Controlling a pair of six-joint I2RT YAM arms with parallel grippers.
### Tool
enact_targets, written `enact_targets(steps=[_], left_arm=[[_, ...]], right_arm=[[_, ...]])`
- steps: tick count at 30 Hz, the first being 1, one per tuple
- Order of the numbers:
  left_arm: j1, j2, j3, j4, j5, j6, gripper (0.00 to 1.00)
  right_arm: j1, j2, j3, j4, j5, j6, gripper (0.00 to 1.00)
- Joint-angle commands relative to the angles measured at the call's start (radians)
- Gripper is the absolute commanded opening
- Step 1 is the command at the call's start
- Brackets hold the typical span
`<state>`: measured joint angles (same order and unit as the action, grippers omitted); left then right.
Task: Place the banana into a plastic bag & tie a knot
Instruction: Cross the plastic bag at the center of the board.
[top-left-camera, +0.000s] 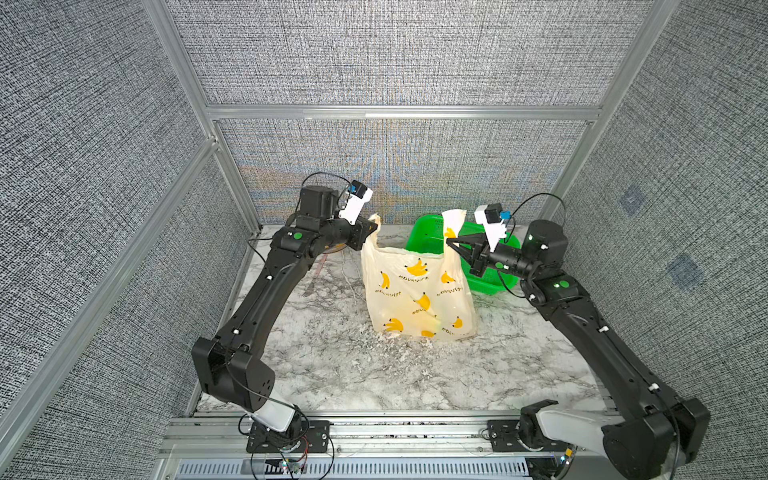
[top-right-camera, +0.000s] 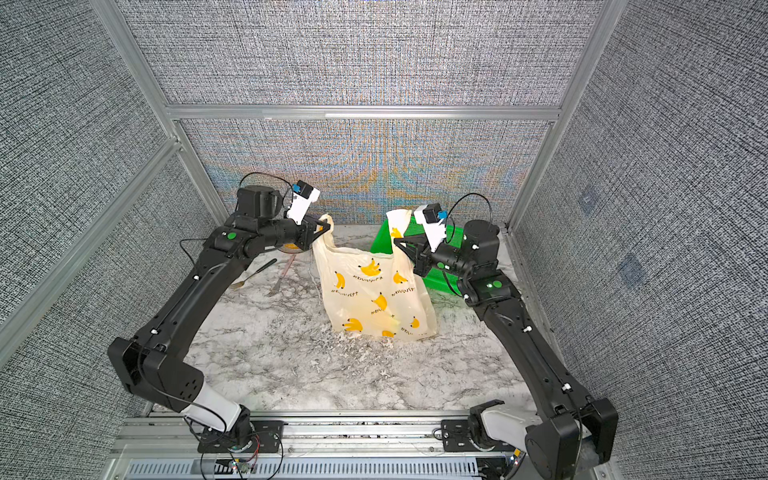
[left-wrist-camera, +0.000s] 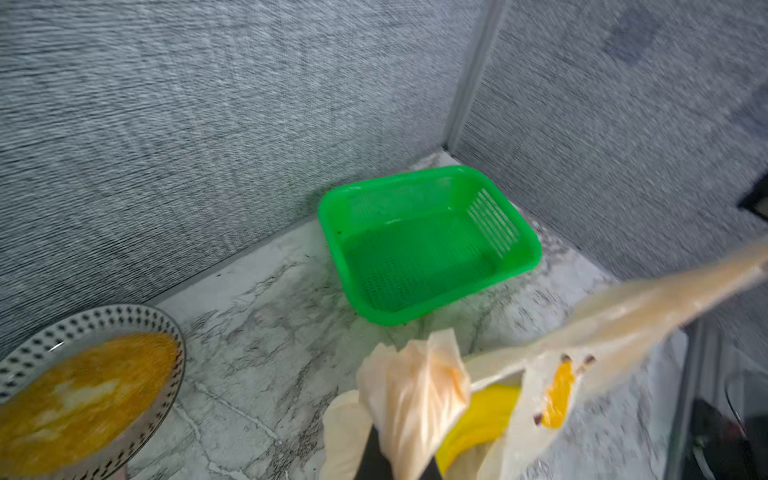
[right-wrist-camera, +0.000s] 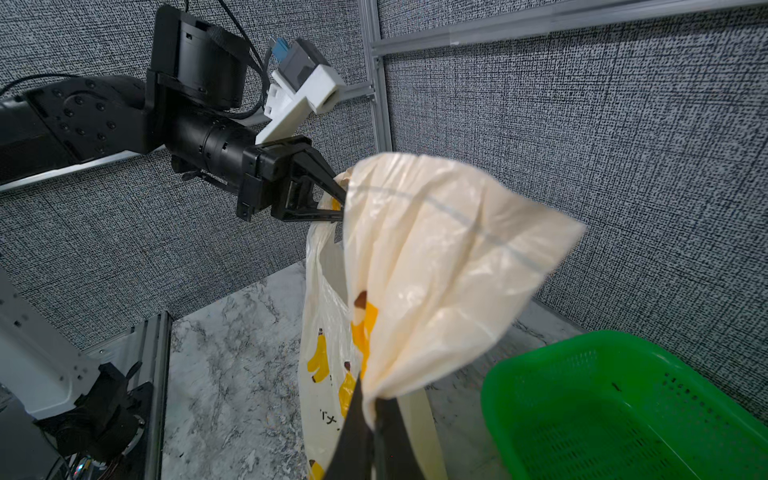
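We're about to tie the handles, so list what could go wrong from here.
The left gripper pinches the thin plastic bag near one handle's end; it may slip free under tension. The right gripper works close to the green basket; crossing the handles might knock it.

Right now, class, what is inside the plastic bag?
Inside the plastic bag, the left wrist view shows part of the yellow banana through its open mouth. Its walls hide the rest.
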<state>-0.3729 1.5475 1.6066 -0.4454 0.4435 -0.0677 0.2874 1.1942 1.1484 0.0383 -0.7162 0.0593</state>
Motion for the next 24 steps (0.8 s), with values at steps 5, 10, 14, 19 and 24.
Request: enact_targets(steps=[5,10,14,19,24], left_arm=[[-0.119,-0.134,-0.166,0.314,-0.538,-0.414,0.0],[-0.23,-0.13,-0.054,0.171,-0.616,-0.47,0.0],[-0.293,-0.261,-0.04,0.161,-0.659,-0.398,0.0],[-0.299,-0.307,-0.03,0.172,-0.579,-0.312,0.0],[-0.299,-0.279,-0.161,0.252,-0.502,-0.315,0.0]], right_arm=[[0.036,-0.042,-0.059,0.12,0.127,0.066,0.0],[0.114,-0.057,-0.018,0.044,0.321,0.028,0.0],[0.132,-0.134,0.004,0.035,0.363,0.013,0.0],[0.13,-0.192,-0.043,0.143,0.375,0.036,0.0],[0.13,-0.131,-0.12,0.189,0.341,0.031,0.0]])
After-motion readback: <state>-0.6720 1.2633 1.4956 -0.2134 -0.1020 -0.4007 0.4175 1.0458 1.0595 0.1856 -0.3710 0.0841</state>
